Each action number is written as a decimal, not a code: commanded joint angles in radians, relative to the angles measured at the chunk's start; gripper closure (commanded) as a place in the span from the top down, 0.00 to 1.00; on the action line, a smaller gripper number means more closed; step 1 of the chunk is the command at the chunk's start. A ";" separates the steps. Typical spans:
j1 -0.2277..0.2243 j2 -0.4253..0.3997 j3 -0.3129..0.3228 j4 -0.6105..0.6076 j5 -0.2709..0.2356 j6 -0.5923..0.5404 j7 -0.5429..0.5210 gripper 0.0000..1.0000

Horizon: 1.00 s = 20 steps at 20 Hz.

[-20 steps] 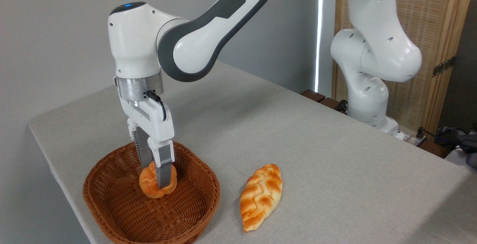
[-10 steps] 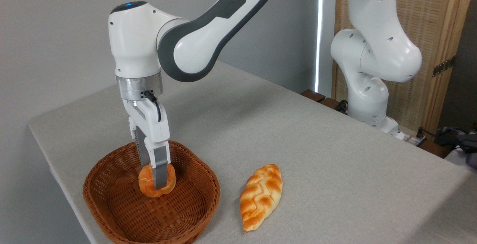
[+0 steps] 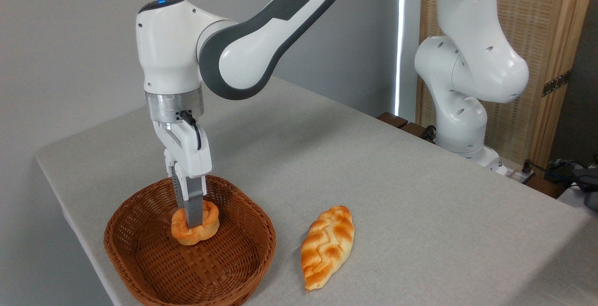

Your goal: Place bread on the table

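Nearest, at about seven o'clock in the view, the basket (image 3: 140,254) sits by the table's (image 3: 397,203) front-left corner. Inside it, toward the back half, is the bread (image 3: 195,224), a small knotted bun, below the rim and above the woven floor; whether it touches the floor cannot be told. The gripper (image 3: 191,219) comes straight down onto it from twelve o'clock, its two fingers (image 3: 194,205) closed on the bun, the front one pressed into the bun's middle, the other just behind. At about three o'clock from the bun, outside the basket, the loaf (image 3: 327,246) lies flat on the table, its long axis running from seven to one o'clock, near the basket but apart from it. Above the gripper the wrist stands vertical, a metal ring under a white housing with a blue light on top. From there the forearm slants up toward two o'clock. Farthest back, at two o'clock, the arm's base (image 3: 467,110) stands at the table's far edge.
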 commanded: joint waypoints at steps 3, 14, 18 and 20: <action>-0.001 -0.129 0.082 -0.012 -0.125 -0.067 0.003 0.26; -0.004 -0.367 0.156 -0.084 -0.208 -0.391 0.018 0.29; -0.012 -0.446 0.156 -0.219 -0.247 -0.379 0.021 0.30; -0.024 -0.467 0.155 -0.276 -0.253 -0.376 0.055 0.30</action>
